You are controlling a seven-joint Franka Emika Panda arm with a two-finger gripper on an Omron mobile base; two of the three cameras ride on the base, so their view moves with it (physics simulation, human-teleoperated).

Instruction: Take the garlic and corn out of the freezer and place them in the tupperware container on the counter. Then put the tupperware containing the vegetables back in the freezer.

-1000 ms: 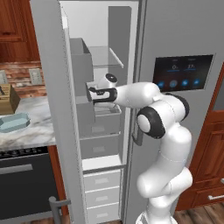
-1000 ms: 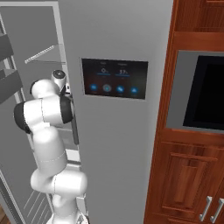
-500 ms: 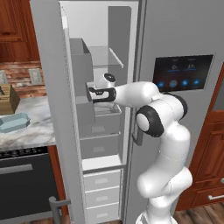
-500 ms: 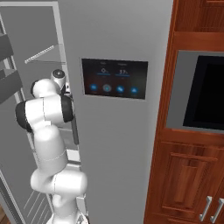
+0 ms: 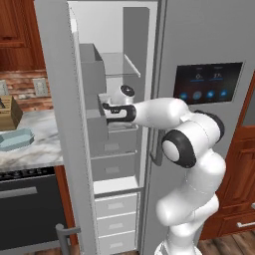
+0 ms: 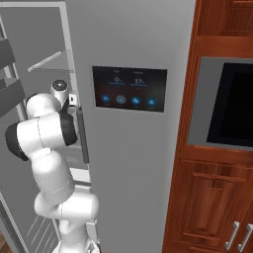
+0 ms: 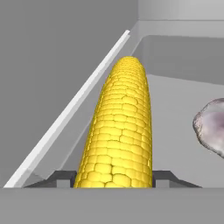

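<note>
In the hand view a bright yellow corn (image 7: 120,131) cob lies lengthwise on a grey shelf. My gripper (image 7: 114,179) is shut on its near end, a dark fingertip (image 7: 63,178) pressed against each side. The garlic (image 7: 212,127), a pale purplish-white bulb, sits to the cob's right, cut off by the frame edge. In the left base view my gripper (image 5: 105,110) reaches into the open freezer (image 5: 119,64) at mid height, partly behind a door bin. The pale blue tupperware container (image 5: 15,139) rests on the marble counter (image 5: 37,154) to the left.
The freezer door (image 5: 62,124) stands open between the arm and the counter, with grey bins on it. A wooden knife block (image 5: 9,112) stands behind the tupperware. A black dishwasher front (image 5: 27,209) is under the counter. The dispenser panel (image 6: 129,89) is on the fridge door at right.
The jaws have closed from wide open onto the corn. The arm has visibly shifted inside the freezer.
</note>
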